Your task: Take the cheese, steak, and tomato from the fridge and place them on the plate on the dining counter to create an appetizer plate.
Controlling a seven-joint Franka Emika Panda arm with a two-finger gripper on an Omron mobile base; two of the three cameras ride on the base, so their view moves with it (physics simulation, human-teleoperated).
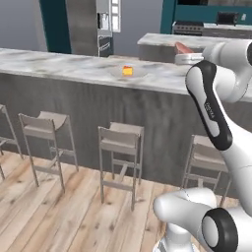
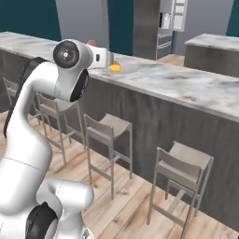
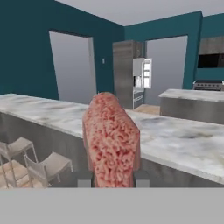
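Observation:
My gripper [image 3: 113, 179] is shut on the steak [image 3: 111, 144], a pinkish-red slab that stands up between the two fingertips [image 3: 85, 180]. From the left base the steak [image 1: 183, 47] pokes up above the gripper [image 1: 180, 55], over the dining counter [image 1: 59, 64] and to the right of the plate [image 1: 114, 72]. The cheese [image 1: 127, 71], an orange-yellow wedge, lies on that white plate. From the right base the cheese [image 2: 115, 67] and plate [image 2: 128, 68] sit just beyond the gripper [image 2: 103, 50]. The fridge [image 1: 105, 24] stands far behind with its door open. The tomato is out of view.
Pale stools [image 1: 119, 142] line the near side of the counter on the wooden floor. A shorter marble island [image 1: 162, 42] and a stove [image 1: 189, 27] stand beyond the counter at the right. My own white arm [image 1: 216, 113] rises at the right.

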